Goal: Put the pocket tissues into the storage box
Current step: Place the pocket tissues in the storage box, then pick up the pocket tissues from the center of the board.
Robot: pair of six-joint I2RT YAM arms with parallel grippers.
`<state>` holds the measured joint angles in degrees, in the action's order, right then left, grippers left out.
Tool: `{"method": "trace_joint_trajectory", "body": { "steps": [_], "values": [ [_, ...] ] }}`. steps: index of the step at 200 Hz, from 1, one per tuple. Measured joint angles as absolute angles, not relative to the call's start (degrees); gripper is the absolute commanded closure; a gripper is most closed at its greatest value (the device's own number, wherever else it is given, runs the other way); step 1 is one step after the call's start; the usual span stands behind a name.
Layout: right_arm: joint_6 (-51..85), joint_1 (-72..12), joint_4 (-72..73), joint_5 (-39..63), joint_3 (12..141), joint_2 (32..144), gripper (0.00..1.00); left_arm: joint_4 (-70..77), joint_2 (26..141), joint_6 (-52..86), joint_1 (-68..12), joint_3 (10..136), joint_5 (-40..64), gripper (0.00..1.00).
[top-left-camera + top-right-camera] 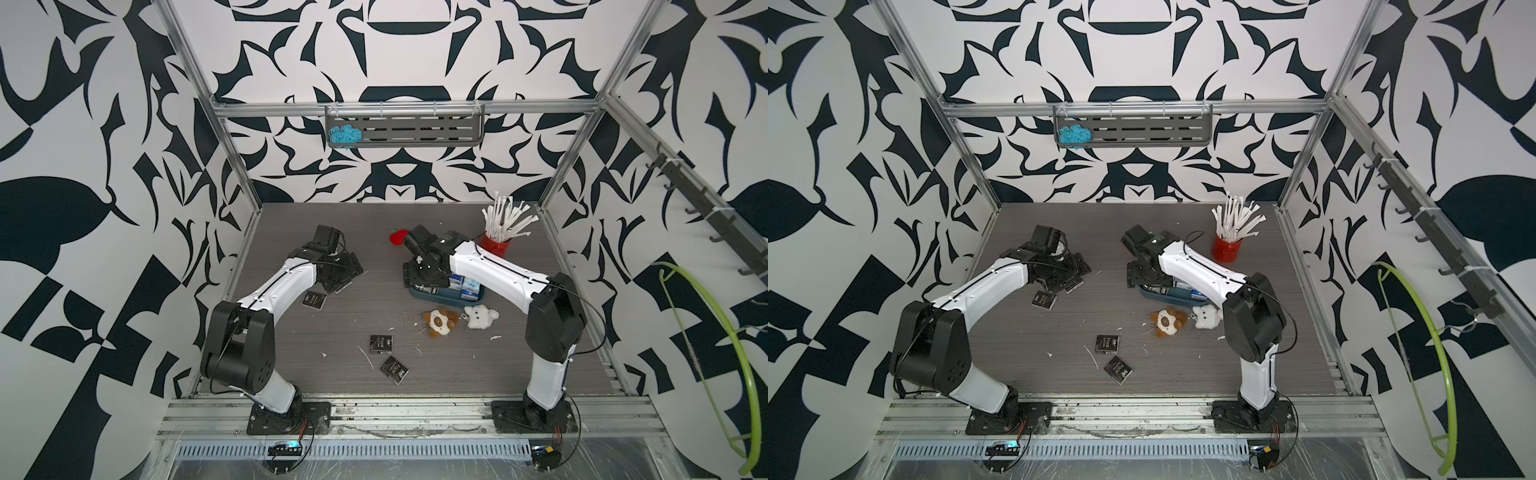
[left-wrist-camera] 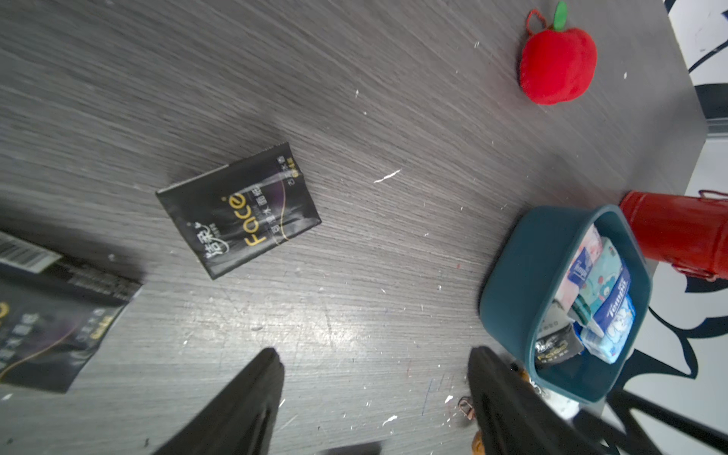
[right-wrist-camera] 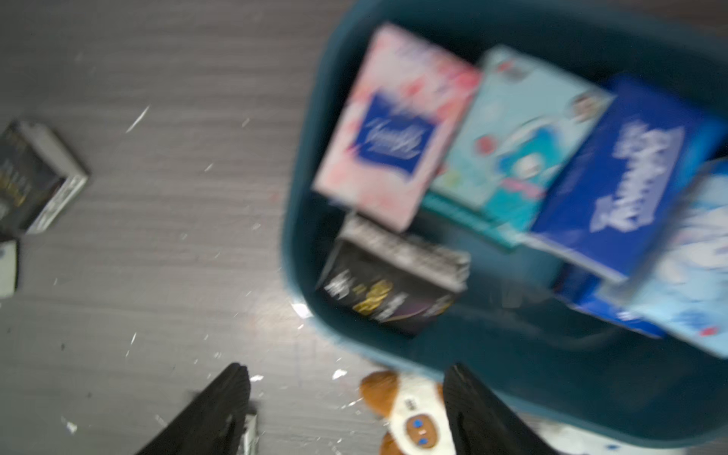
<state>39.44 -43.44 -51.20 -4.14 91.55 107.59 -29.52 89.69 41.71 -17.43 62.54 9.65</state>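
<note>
The shallow dark teal plastic storage box [image 2: 524, 275] already has a bunch of pocket tissues [image 2: 591, 291] in it: a pink pack [image 3: 394, 130], a light teal cartoon pack [image 3: 512, 138], a dark blue pack [image 2: 614, 299] that reads "Tempo", a pale blue pack [image 3: 693, 256], and a black pack [image 3: 386, 291] lying lower down. Right beside the box is a red cylindrical cup [image 1: 495, 246] stuffed with white sticks [image 1: 507, 220]. More soft black packs [image 2: 240, 208] with gold "Face" lettering lie on the grey table [image 1: 457, 365], well apart from the box. The left gripper [image 2: 376, 378] hangs by those, jaws apart, empty. The right gripper [image 3: 346, 394] is over the box's rim, jaws apart too, holding nothing.
</note>
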Motion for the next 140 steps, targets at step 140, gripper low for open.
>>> {"method": "trace_joint_trajectory", "body": {
  "steps": [140],
  "values": [
    [51.5,-64.5,-46.5,-2.3,91.1,117.2,0.04,-32.0,79.3,38.9,-14.9,52.4,13.1,0.19]
  ]
}}
